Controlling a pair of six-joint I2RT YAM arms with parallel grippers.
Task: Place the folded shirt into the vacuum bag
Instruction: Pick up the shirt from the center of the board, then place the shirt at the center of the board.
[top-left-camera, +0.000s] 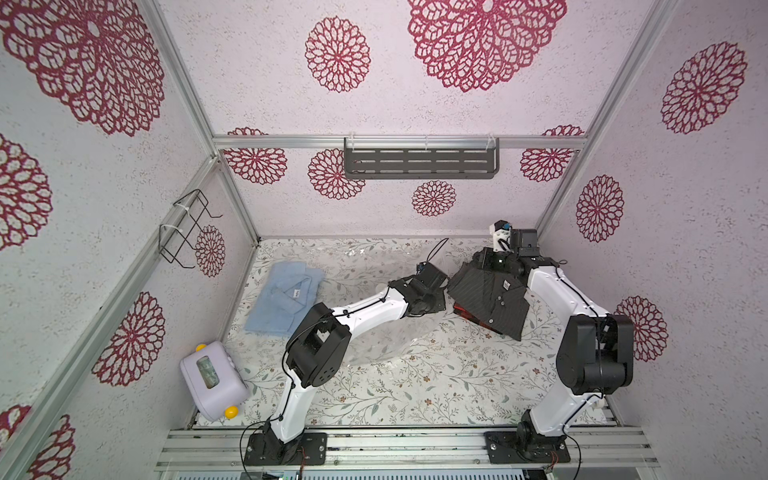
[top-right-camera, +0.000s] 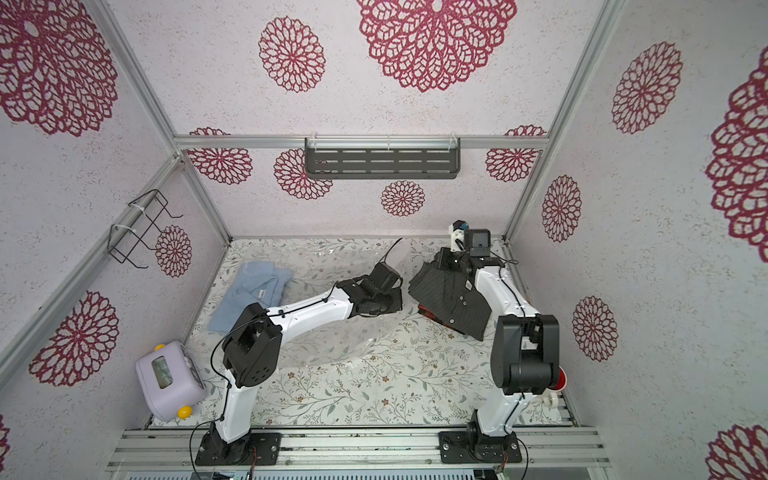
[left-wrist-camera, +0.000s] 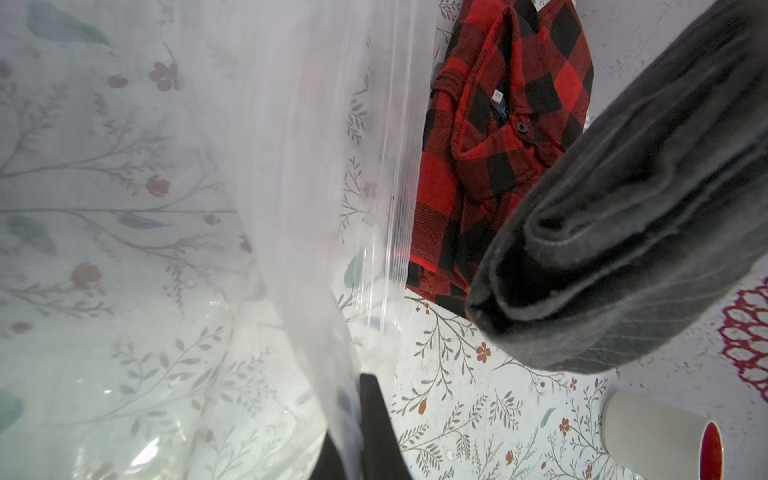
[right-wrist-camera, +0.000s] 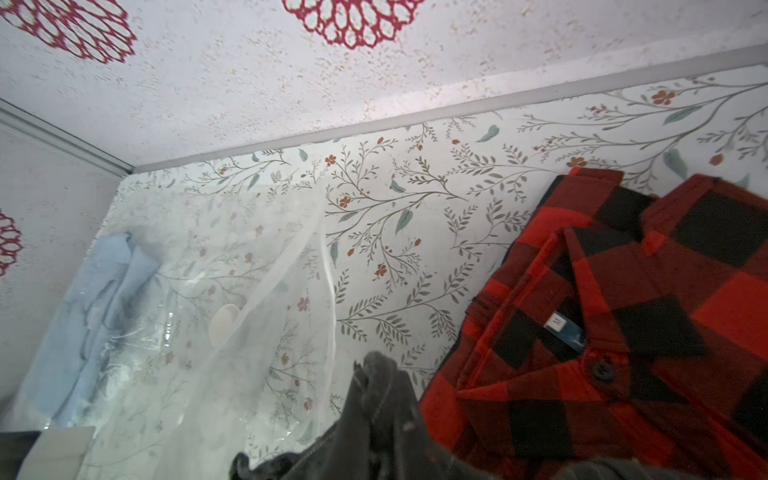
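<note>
Writing: No brand can be read. A white neck tag is sewn into the plaid shirt; its mark may be an M, but it is too blurred to be sure. Small tags on the dark shirt and the blue shirt are too small to be read.
Surface: The table is covered with a pale sheet printed with leafy sprigs and small red flowers.
Room: The walls are pale and speckled, with crimson rosettes, and are framed by aluminium rails. A grey slotted shelf is hung on the back wall at upper centre. A wire rack is fixed at the left. A lilac box with yellow knobs is set at the lower left.
Bag: The clear, glossy bag is spread over the middle of the table. Its round white valve is seen through the folds.
Left gripper: The left gripper is closed on the bag's edge, and the film is pinched and held up off the table.
Right gripper: The right gripper is closed on the dark shirt's upper edge.
Dark shirt: It is folded and pinstriped, and is hung right of centre in both top views. It is above the plaid shirt, just beside the raised bag edge and outside the bag.
Blue shirt: It is laid at the table's upper left and is seen through the plastic. Whether it is inside or under the bag cannot be told.
</note>
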